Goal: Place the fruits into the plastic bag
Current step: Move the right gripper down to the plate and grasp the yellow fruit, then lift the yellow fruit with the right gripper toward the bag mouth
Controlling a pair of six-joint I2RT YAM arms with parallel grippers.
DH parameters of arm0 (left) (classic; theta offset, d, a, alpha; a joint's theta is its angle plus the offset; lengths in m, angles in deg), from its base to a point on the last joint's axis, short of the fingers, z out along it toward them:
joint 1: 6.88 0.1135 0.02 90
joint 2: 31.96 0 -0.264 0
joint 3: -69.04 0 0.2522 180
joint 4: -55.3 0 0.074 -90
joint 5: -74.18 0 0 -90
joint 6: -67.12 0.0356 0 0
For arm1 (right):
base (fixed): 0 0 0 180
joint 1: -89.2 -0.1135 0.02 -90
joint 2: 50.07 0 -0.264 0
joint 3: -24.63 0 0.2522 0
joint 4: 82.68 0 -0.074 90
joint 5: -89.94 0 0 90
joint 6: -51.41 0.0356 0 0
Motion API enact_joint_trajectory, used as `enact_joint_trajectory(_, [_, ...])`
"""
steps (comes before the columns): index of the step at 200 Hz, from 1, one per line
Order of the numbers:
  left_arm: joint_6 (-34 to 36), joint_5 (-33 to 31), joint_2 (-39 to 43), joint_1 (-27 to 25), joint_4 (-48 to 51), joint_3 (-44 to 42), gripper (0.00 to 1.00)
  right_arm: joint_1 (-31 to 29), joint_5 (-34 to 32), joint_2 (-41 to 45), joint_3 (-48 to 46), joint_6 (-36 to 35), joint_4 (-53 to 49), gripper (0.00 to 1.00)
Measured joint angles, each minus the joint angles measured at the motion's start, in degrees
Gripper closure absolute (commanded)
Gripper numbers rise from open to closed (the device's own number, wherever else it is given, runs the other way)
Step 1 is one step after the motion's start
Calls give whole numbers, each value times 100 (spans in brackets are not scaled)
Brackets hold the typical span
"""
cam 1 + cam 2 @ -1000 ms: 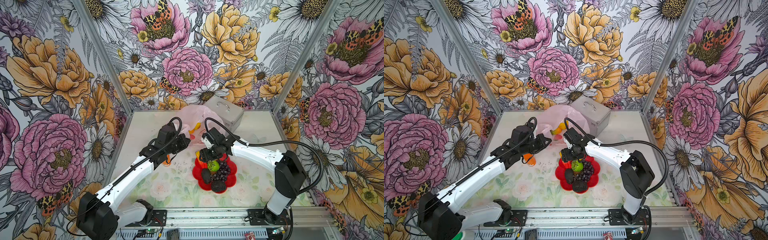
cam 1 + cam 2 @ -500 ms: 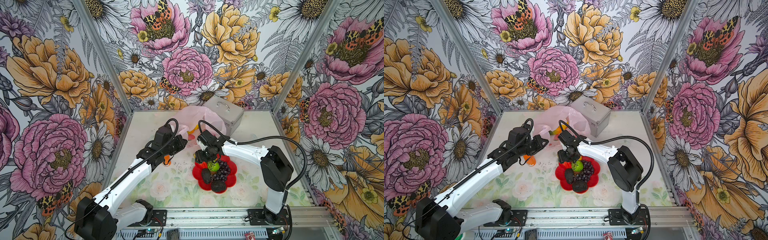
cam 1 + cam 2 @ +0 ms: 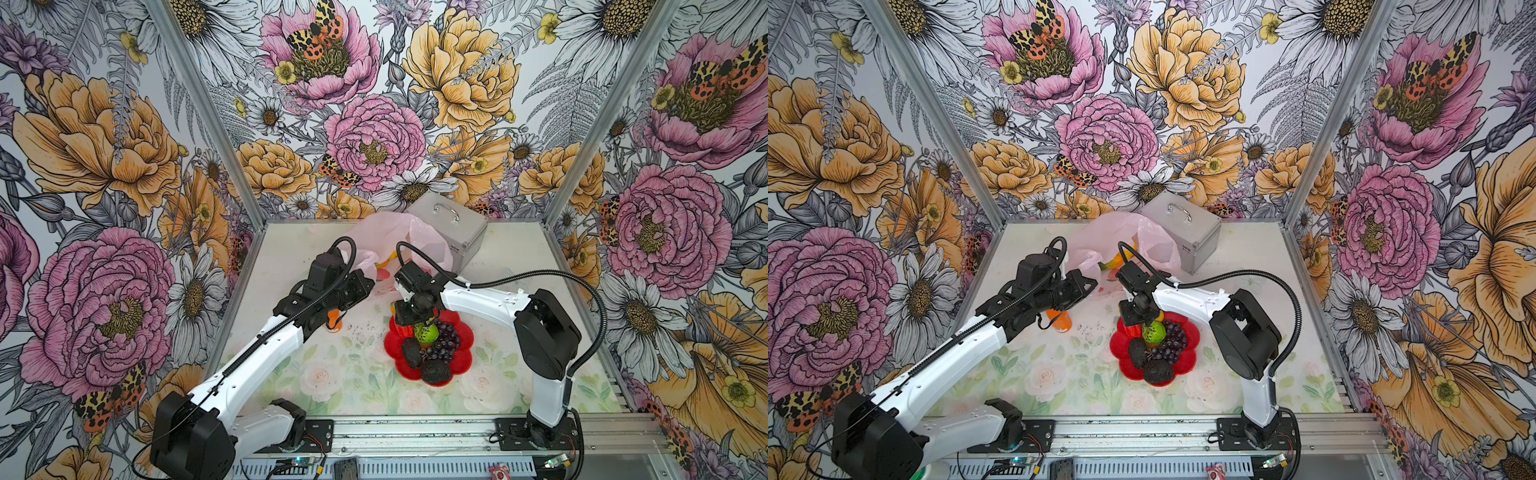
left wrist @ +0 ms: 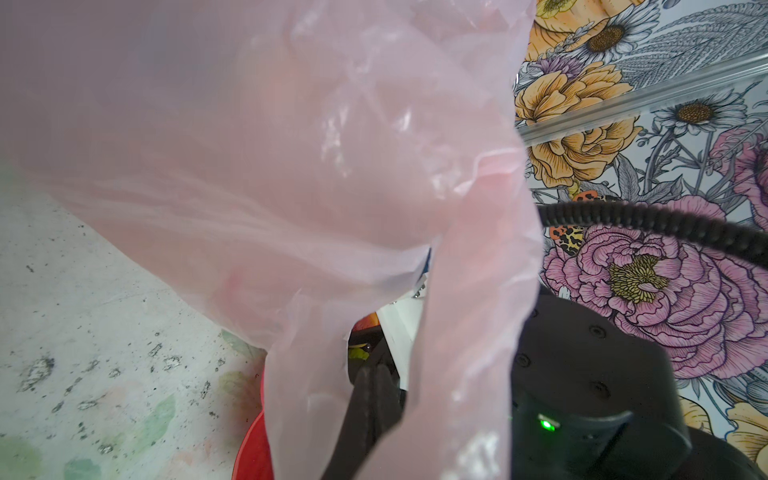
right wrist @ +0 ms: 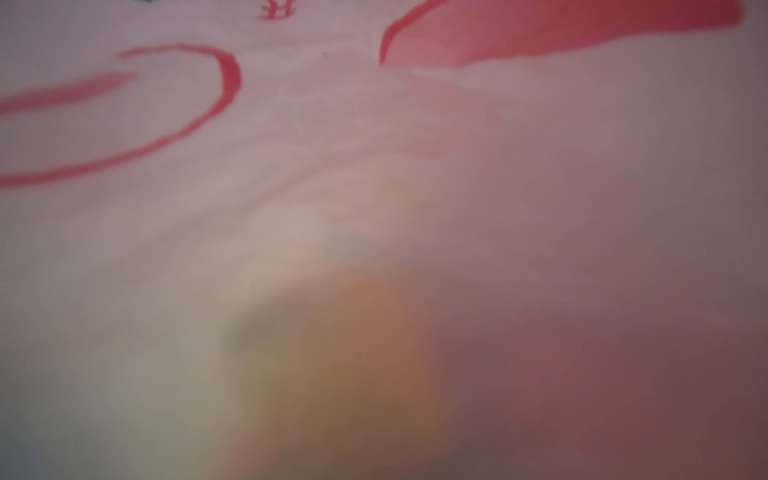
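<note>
Floral walls; pale rose-print tabletop — evenly lit.

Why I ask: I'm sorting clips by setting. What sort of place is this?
Probably a robot test booth: flower-printed wall panels in metal framing box in a small table, two white arms are mounted on an aluminium rail at its front, and toy fruit sits on a red plate.

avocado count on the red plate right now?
2. One avocado lies at the red plate's left side in both top views, beside the grapes; the other at its near edge. More may be hidden in the plastic bag.
</note>
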Motion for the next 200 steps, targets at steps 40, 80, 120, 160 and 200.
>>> enact_joint_trajectory(40, [-2,24,-175,0,2,13,100,0,-20,7,4,-50,0,67])
enact_joint_trajectory(80, [-2,22,-216,-13,-4,79,100,0,-63,234,-55,-111,4,68])
enact_joint_trajectory(120, [-79,15,-289,-138,-9,127,100,96,48,848,-404,-94,87,68])
enact_joint_trajectory(160, [-116,-13,-446,-361,-48,170,100,289,407,1427,-981,111,328,68])
enact_joint_trajectory(200, [-136,-111,-568,-538,-103,225,100,518,774,2295,-1648,413,501,68])
